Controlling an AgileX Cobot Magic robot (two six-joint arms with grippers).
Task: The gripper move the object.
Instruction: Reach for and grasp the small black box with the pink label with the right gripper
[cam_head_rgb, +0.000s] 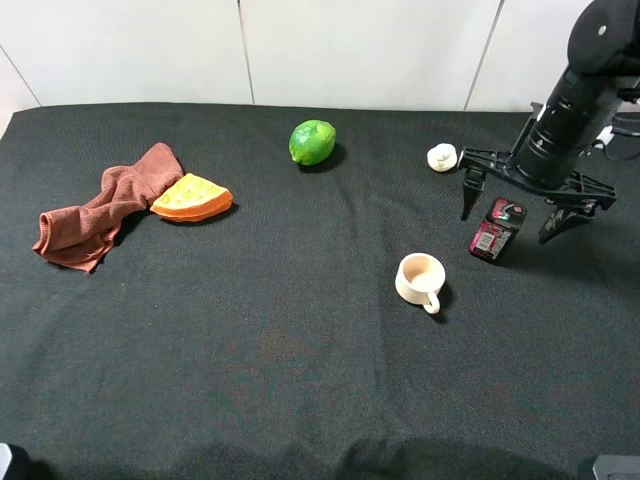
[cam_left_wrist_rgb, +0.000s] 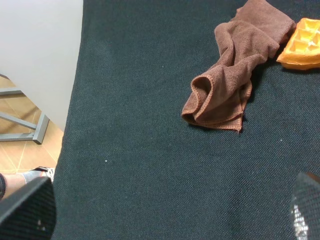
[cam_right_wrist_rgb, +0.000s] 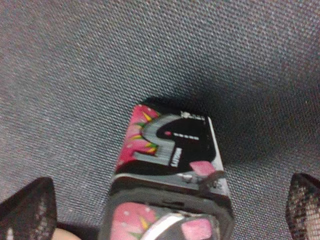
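Box: the box (cam_head_rgb: 491, 238) stands on end on the right side of the table (cam_head_rgb: 300, 380), just right of and a little farther back than the mug (cam_head_rgb: 419, 279), and nearer than the white lump (cam_head_rgb: 441, 157).
Why the box suits a grab: it stands apart from its neighbours, with bare table on both flanks, so a finger can likely come down on each side without knocking anything.
Right gripper placement: the right gripper (cam_head_rgb: 508, 222) hangs straight over the box, one finger on each side, which looks like lining up for a grasp from above.
Right gripper opening: the jaws are spread wide. In the right wrist view the two dark fingertips (cam_right_wrist_rgb: 30, 212) sit at the picture's edges, well apart from the box.
Right gripper contact: it holds nothing and touches nothing that I can see.
Left gripper: the left gripper (cam_left_wrist_rgb: 165, 215) hangs over bare table near the brown cloth (cam_left_wrist_rgb: 230, 75), jaws wide and empty, out of the way.
Step in hand: the approach seems done; lowering and closing are not yet done.
Risk: the box is tall and narrow, so an uneven squeeze could tip it.
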